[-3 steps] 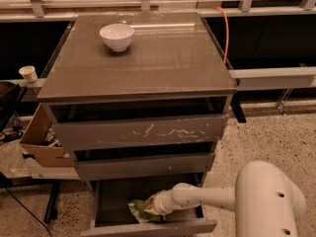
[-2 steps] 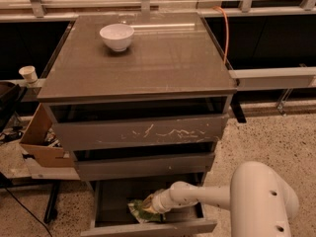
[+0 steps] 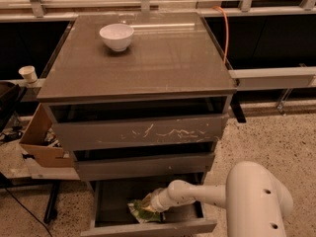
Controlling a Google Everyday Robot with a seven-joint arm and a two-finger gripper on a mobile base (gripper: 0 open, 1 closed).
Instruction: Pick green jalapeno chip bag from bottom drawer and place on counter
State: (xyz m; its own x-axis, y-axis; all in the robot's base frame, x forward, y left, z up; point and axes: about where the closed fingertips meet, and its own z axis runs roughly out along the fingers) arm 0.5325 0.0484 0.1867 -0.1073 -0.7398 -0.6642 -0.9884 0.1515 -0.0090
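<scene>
The bottom drawer (image 3: 148, 227) is pulled open at the foot of the cabinet. The green jalapeno chip bag (image 3: 140, 212) lies inside it, near the drawer's middle. My white arm reaches in from the right, and my gripper (image 3: 149, 205) is down at the bag's upper right edge, touching or very close to it. The counter (image 3: 163, 58) is the broad glossy grey-brown top above, with a white bowl (image 3: 116, 36) on its far left part.
The two upper drawers stand slightly open; the top front (image 3: 140, 132) has white scratches. A cardboard box (image 3: 42, 142) sits at the cabinet's left, with a paper cup (image 3: 28, 74) on a ledge above it. An orange cable (image 3: 224, 28) runs behind the right rear corner. Speckled floor lies to the right.
My arm has shifted slightly left, deeper into the drawer. The bag stays in place in the drawer.
</scene>
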